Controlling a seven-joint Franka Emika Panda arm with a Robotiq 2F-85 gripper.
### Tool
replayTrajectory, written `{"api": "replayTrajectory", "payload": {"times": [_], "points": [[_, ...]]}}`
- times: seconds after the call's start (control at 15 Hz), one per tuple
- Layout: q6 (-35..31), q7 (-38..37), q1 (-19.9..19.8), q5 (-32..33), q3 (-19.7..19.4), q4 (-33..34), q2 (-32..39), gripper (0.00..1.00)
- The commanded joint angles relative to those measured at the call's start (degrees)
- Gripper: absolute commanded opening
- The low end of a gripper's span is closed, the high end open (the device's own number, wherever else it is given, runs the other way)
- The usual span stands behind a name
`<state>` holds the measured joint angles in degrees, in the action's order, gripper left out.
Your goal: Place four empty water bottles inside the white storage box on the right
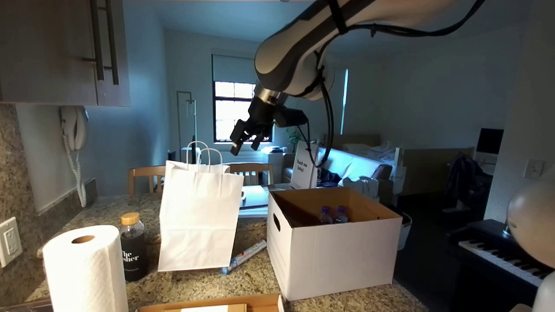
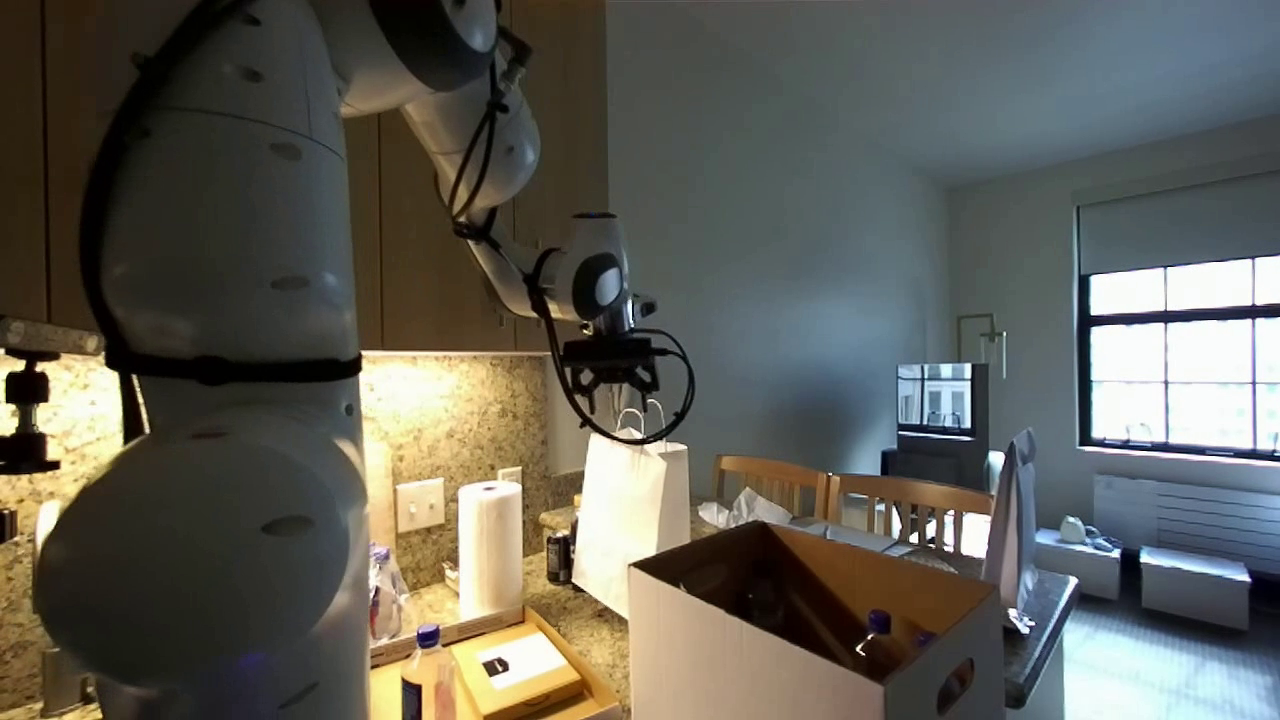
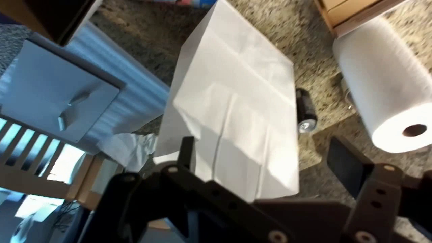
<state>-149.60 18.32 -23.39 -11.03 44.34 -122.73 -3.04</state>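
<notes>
The white storage box (image 1: 342, 255) stands at the right of the counter, open at the top and brown inside; it also shows in an exterior view (image 2: 750, 650). Two clear bottles with blue caps (image 1: 325, 215) (image 1: 341, 214) stand inside it. Another blue-capped bottle (image 2: 428, 670) stands upright at the cardboard tray, beside a small box. At least one more clear bottle (image 2: 385, 595) stands behind, partly hidden by the arm. My gripper (image 1: 245, 145) is open and empty, above the white paper bag; the wrist view shows its fingers (image 3: 266, 160) wide apart. No bottle shows in the wrist view.
The tall white paper bag (image 1: 199, 216) with upright handles stands beside the storage box. A paper towel roll (image 1: 86, 268), a wood-capped dark bottle (image 1: 133, 247), a dark can (image 3: 305, 111) and a colourful tube (image 1: 245, 256) are nearby. A cabinet (image 1: 52, 52) hangs above.
</notes>
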Motion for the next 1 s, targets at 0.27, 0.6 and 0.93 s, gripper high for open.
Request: {"api": "replayTrajectory", "payload": {"times": [0.27, 0.6, 0.93], "points": [[18.3, -8.4, 27.7, 18.9, -18.6, 1.8, 7.9, 1.00], [32.1, -6.2, 37.0, 21.9, -23.4, 8.9, 18.9, 1.00], [41.6, 4.7, 40.3, 18.8, -22.7, 15.6, 25.3, 1.00]]}}
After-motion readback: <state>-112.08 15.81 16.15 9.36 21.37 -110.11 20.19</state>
